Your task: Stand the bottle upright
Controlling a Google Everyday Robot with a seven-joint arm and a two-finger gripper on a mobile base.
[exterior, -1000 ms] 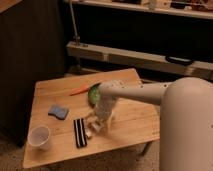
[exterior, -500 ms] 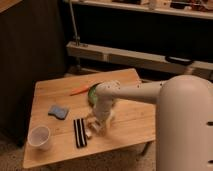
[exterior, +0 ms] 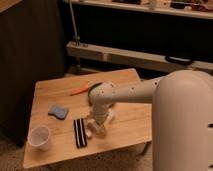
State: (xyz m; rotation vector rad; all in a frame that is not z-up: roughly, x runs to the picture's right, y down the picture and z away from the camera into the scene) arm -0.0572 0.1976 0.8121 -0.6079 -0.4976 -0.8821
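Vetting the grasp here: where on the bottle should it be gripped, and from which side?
The bottle seems to lie low on the table under the gripper, partly hidden. Likely best: across the middle of its body, from straight above, since a lying round body shows its narrow width upward.

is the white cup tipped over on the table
No, the white cup stands upright, mouth up, near the front left corner of the table, well apart from the pincer down at mid-table.
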